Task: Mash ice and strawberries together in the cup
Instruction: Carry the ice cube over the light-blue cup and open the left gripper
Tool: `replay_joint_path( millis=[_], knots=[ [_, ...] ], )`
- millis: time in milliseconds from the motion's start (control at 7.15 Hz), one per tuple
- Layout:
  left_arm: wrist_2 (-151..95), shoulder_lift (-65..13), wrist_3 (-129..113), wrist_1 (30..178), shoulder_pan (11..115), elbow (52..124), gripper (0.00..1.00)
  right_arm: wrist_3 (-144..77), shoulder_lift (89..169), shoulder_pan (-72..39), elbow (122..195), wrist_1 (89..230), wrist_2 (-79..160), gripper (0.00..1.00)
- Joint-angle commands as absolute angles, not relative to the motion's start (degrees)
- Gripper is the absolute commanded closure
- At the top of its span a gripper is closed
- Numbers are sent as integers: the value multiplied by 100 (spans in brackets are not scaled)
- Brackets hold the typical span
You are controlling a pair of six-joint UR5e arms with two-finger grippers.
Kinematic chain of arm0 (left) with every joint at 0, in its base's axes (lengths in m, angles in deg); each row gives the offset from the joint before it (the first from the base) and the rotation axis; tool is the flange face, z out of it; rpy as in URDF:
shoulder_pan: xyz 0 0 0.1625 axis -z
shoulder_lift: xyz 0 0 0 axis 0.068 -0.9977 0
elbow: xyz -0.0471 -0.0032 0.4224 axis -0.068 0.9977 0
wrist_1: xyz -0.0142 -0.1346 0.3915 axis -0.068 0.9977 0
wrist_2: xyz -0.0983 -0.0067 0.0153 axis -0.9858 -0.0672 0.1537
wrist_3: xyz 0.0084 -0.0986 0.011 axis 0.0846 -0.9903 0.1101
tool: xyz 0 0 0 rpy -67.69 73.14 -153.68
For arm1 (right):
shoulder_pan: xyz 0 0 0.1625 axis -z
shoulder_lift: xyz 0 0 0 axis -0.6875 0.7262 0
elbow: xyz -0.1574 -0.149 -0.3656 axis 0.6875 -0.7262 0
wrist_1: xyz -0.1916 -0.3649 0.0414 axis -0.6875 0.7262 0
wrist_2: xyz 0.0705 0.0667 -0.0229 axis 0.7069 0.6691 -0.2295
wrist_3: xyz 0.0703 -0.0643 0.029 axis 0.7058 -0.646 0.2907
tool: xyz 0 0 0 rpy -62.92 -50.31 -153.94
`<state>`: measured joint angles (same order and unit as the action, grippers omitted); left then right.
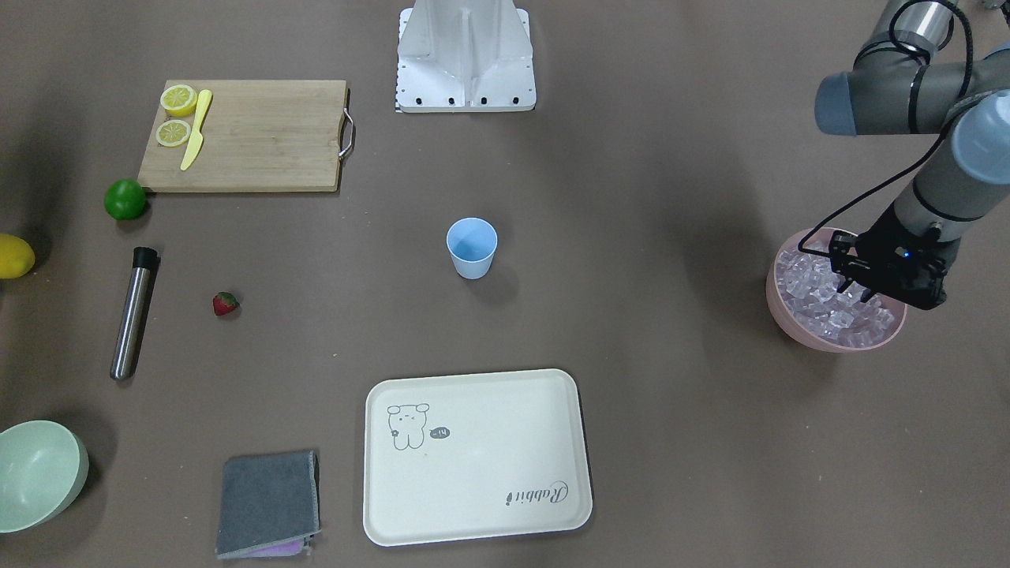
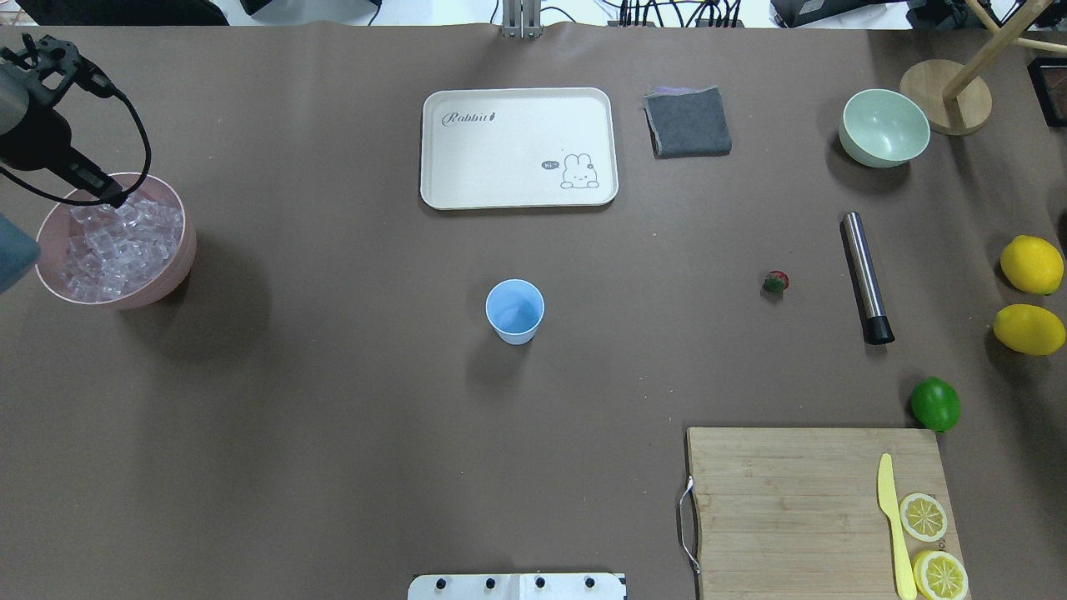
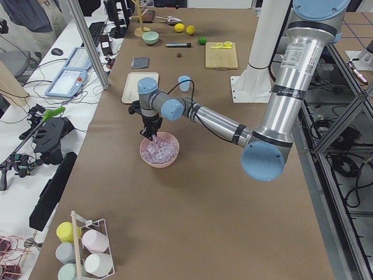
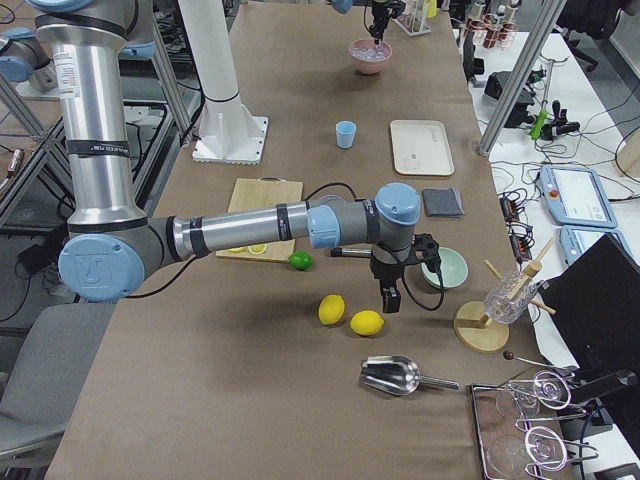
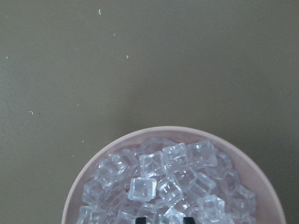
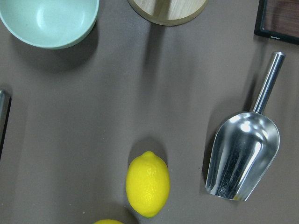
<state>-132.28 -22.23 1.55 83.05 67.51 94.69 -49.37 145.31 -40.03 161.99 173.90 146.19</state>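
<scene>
- Since the cup [image 1: 472,247] stands upright and empty in the middle of the tabletop [image 1: 631,237], you have nothing mashed yet; I judge the task barely begun.
- The strawberry [image 1: 225,304] lies on the tabletop, well apart from the cup.
- The ice [image 1: 821,304] sits in the pink bowl [image 1: 795,327], where your left claw [image 1: 854,288] reaches down at the top cubes with its fingers partly closed, perhaps on a cube.
- Your right claw [image 4: 388,300] hangs near the lemons [image 4: 340,310]; you cannot tell whether it is apart or together.
- Left to do: ice and strawberry into the cup, then the mashing.

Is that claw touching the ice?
Cannot tell. In the front view the left gripper overlaps the ice in the bowl; the wrist view shows only fingertip ends. Neither shows contact or a gap; the fingers have stopped partly closed, perhaps on a cube.
</scene>
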Motion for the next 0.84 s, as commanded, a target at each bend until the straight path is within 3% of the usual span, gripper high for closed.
replay_joint_path(
  millis=[0,280,699],
  knots=[
    [-13375,-2796,-548,8346,6649,9477,100,-4937,14538,-4007,16198,17402,14614,0],
    [-13357,-3255,-1857,8616,6018,9583,100,-4929,14538,-4007,16190,17411,14605,0],
    [-13235,-3309,-3590,10117,5051,9565,100,-4876,14529,-3998,16207,17402,14605,0]
  ],
)
